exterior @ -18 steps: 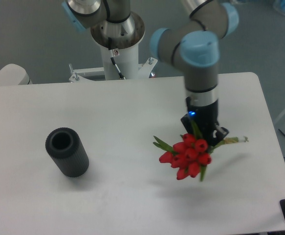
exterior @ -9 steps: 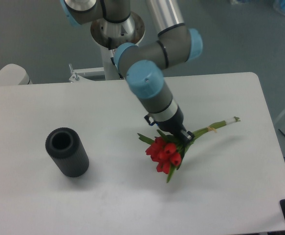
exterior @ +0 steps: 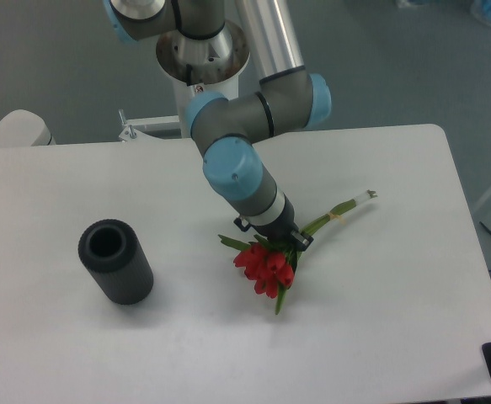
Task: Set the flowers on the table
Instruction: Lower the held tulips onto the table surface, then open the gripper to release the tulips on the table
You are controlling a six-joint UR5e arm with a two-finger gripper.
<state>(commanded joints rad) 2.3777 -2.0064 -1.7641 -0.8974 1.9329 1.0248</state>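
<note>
Far to the left, the black ribbed cylinder lies where it lay a second ago, well apart from my work. Moving right, the flowers have travelled leftward and lower with me: a second ago they hung under my claw over the right part of the surface, heads pointing at the camera; now the bunch is tipped almost flat, red heads near and to the left, green stems running away to the right, pale ends farthest right. My claw pinches the stems just behind the heads. The heads look to be touching the surface or just above it; I cannot tell which. I judge the lowering is nearly done, so what remains is to settle the bunch, let go and lift clear without dragging it.
</note>
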